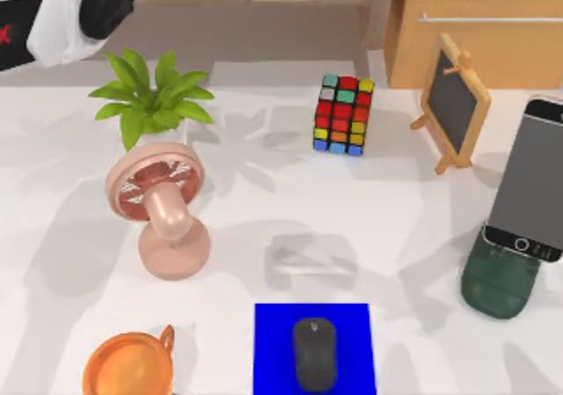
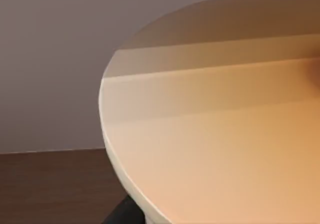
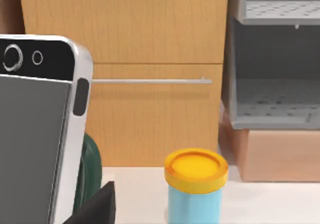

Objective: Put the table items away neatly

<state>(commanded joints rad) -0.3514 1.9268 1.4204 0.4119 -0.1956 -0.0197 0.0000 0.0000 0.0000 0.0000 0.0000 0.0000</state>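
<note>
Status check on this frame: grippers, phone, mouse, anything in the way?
Left arm parked, top view's far left corner. Smartphone propped on dark green stand, right side. Mouse on blue mat, near edge. Pink fan and puzzle cube stand apart.

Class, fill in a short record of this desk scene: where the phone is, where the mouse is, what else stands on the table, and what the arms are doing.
phone: leaning on a dark green stand at the table's right edge, phone
mouse: mouse lying on a blue pad, front middle
other things: puzzle cube, pink fan, plant, small chalkboard, orange cup
left arm: raised at the far left corner
</note>
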